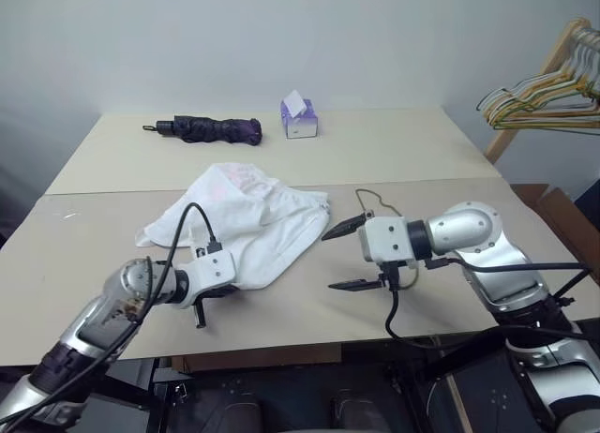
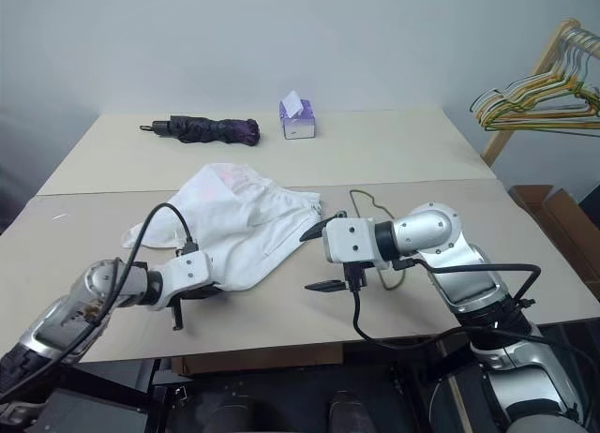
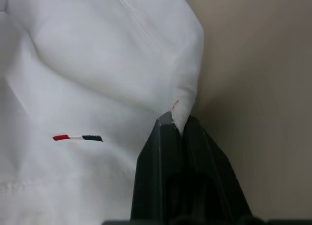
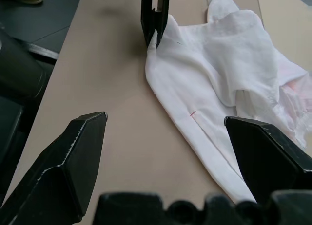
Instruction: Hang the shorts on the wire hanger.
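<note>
light: even, soft (indoor) | shadows: faint | focus: sharp

Right gripper (image 4: 163,154) fingers spread wide above the tan worktop (image 4: 107,88), white shorts (image 4: 229,84) crumpled beyond them, and the left gripper (image 4: 155,28) pinching the shorts' near corner with fingers closed.

Robot arms: rounded silver-grey metal shells, white block wrist housings, black joint collars. Looping black cables alongside each forearm. Left gripper (image 1: 199,313) and right gripper (image 1: 347,257): two tapered black fingers each.
</note>
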